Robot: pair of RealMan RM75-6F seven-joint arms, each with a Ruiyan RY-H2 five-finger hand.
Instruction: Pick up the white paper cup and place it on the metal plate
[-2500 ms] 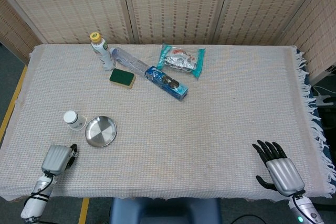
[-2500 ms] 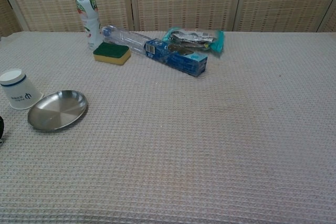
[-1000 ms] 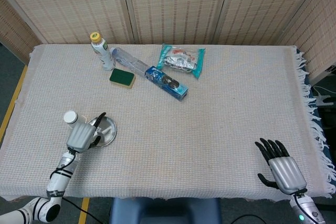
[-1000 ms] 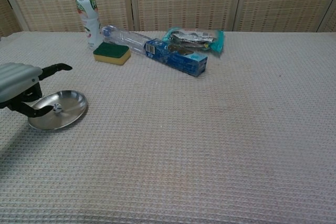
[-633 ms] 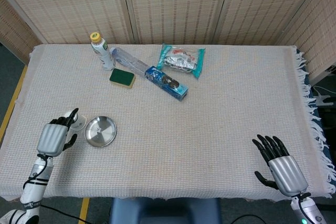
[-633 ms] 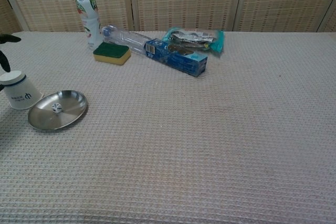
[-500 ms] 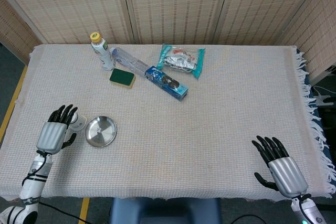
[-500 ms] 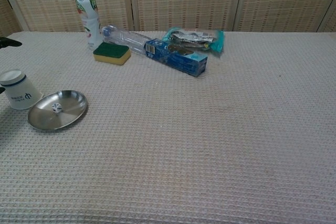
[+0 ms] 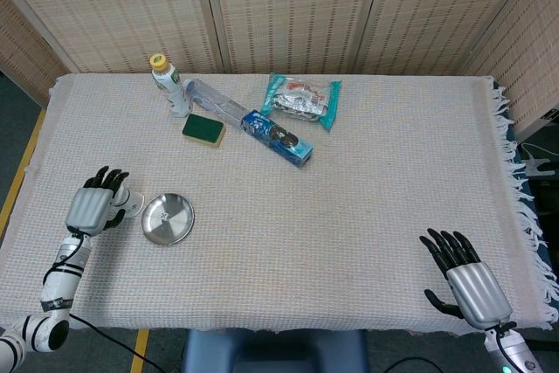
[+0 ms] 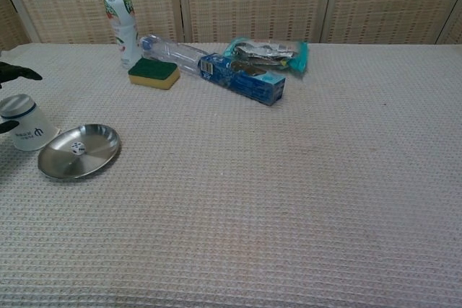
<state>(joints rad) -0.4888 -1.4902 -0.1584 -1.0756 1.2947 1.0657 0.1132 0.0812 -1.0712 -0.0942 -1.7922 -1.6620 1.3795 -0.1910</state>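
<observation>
One paper cup, one metal plate; both hands' fingers spread, empty.

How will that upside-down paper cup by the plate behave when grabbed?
The paper cup is probably light and thin-walled, so a hard squeeze may crush it. Its tapered sides could slip through the left hand. Standing inverted on its wide rim, it looks unlikely to tip.
</observation>
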